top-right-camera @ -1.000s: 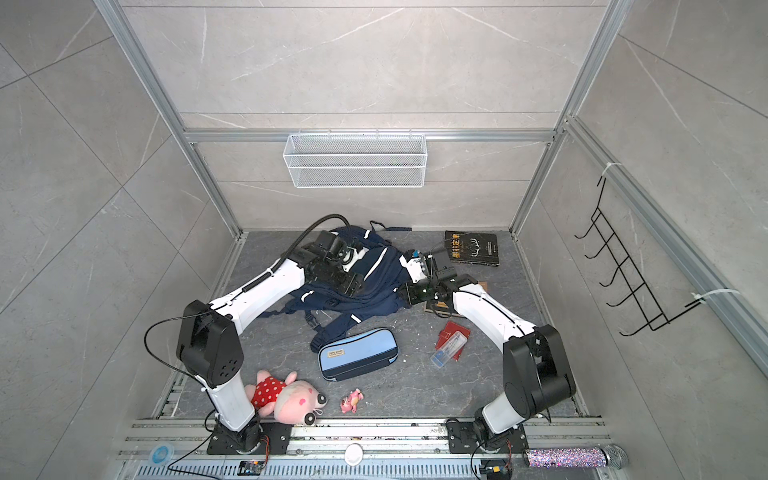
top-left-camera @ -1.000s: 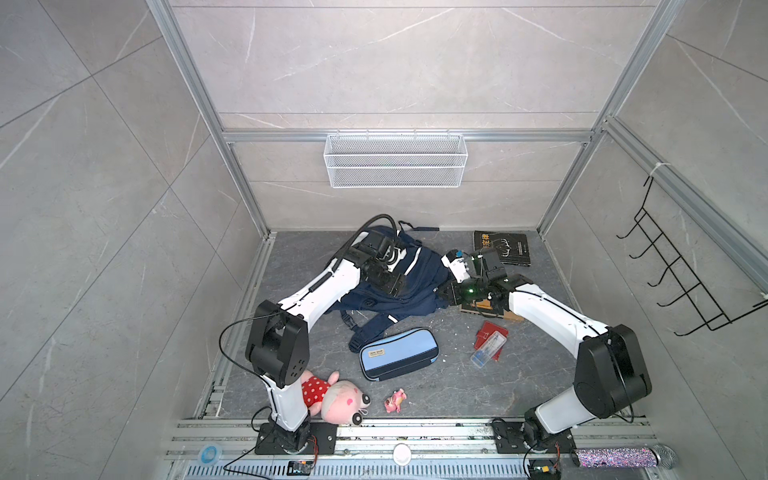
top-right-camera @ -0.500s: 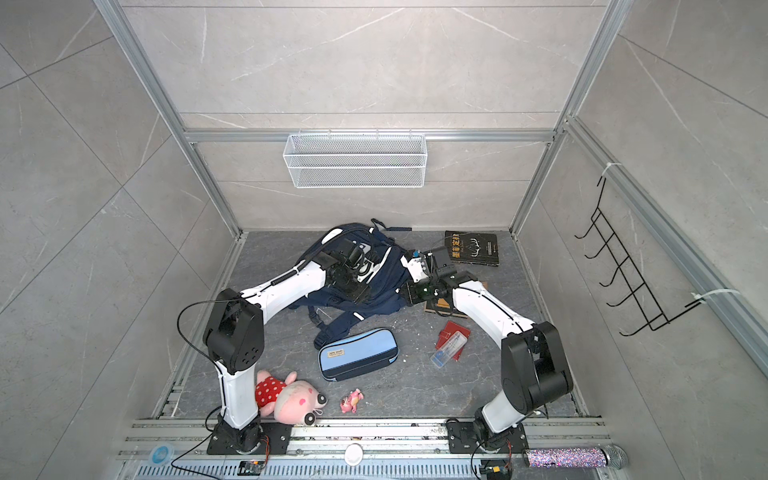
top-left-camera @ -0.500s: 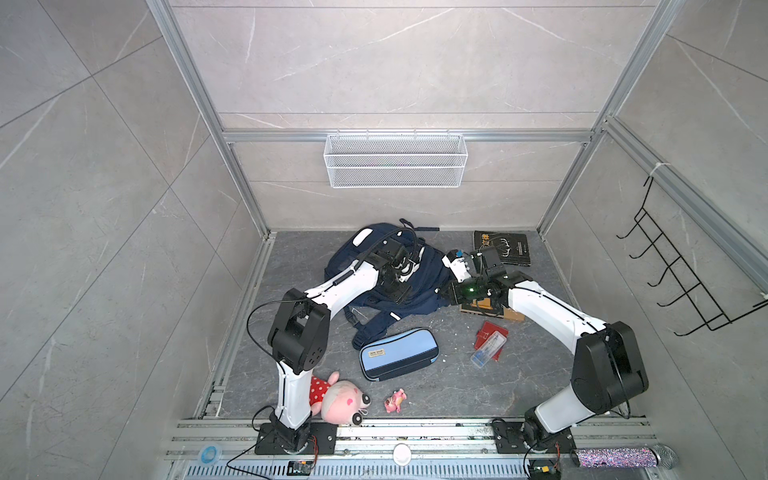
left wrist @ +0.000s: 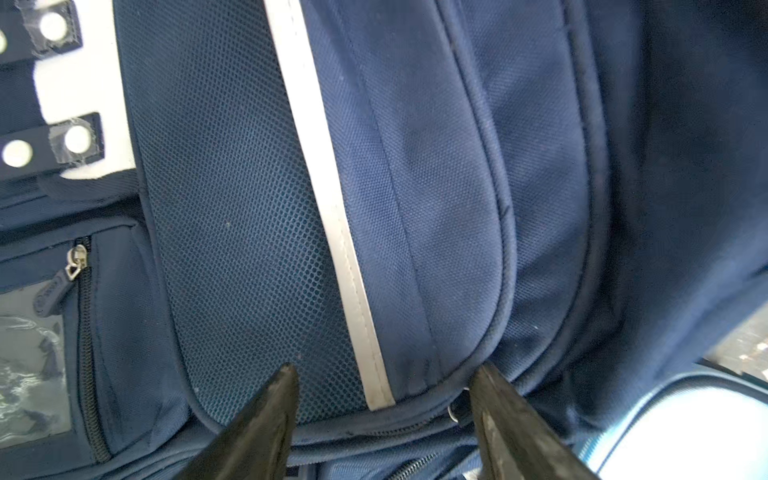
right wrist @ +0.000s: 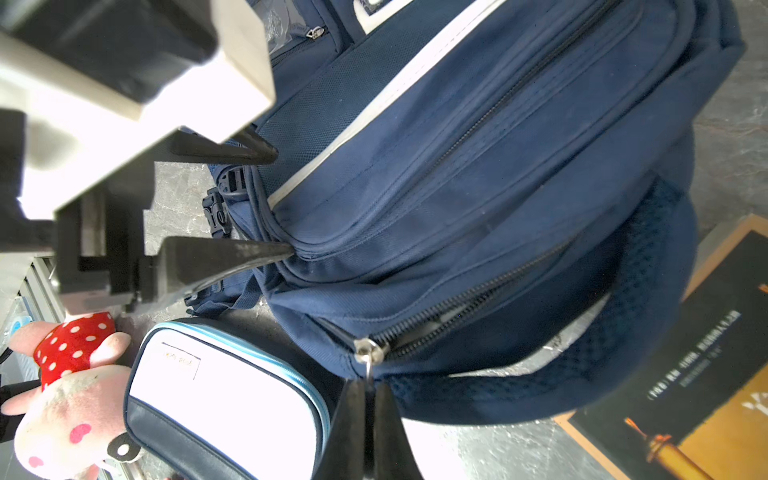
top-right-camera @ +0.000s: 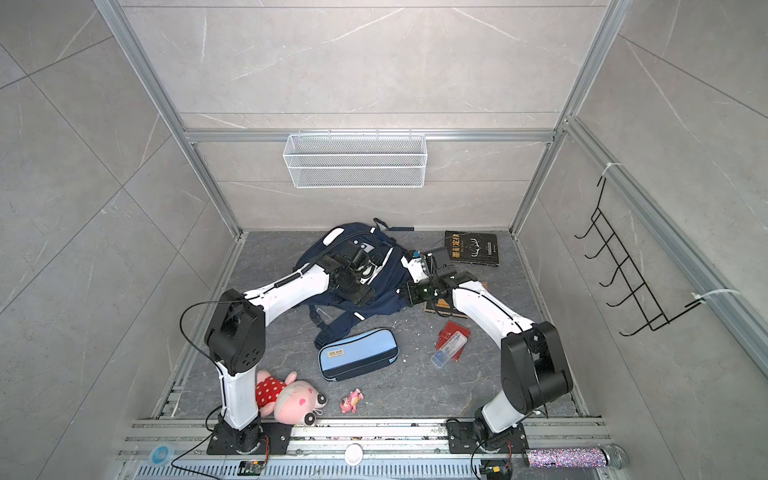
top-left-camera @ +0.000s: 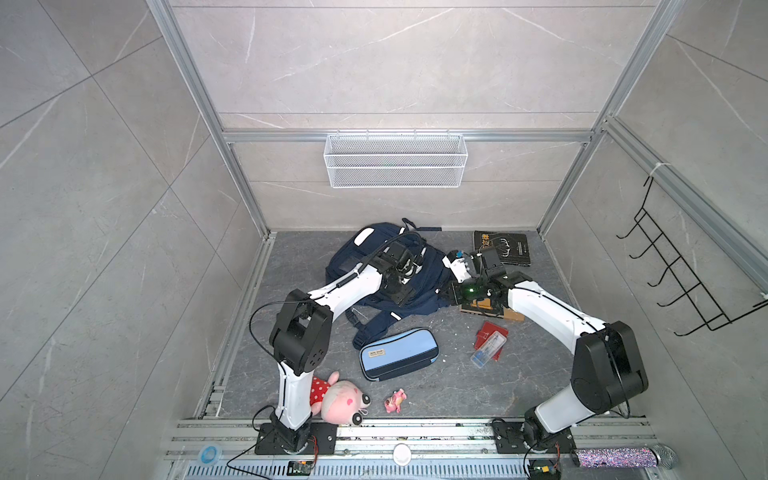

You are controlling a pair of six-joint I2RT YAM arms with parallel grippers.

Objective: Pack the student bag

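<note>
**Navy bag at the back of the floor, both grippers on it**

Position: student bag [top-left-camera: 424,286] [top-right-camera: 386,291] lies slumped on the grey floor [top-left-camera: 457,386] near the back wall, between the two arms. Pencil case [top-left-camera: 399,359] sits just in front of it, plush pig [top-left-camera: 340,401] nearer the arm bases, black book [top-left-camera: 503,247] off to the bag's right.

Look of the bag: navy woven fabric, with a darker mesh panel beside a white reflective stripe [left wrist: 328,199] that runs along the front pocket. White patch with snap tabs at one end. Clear window pocket with a small zip beside it. Piped seams curve round the pocket corners. Several zip lines run along the side; the main one [right wrist: 478,295] stands partly open. Padded mesh shoulder strap below it.

Left gripper [left wrist: 386,368] [right wrist: 276,201]: jaws apart, tips against the front pocket's lower corner, straddling the stripe's end. No fabric visibly pinched.

Right gripper [right wrist: 370,388]: jaws together, clamped on the metal zip pull [right wrist: 369,353] at the end of the main zip.
</note>
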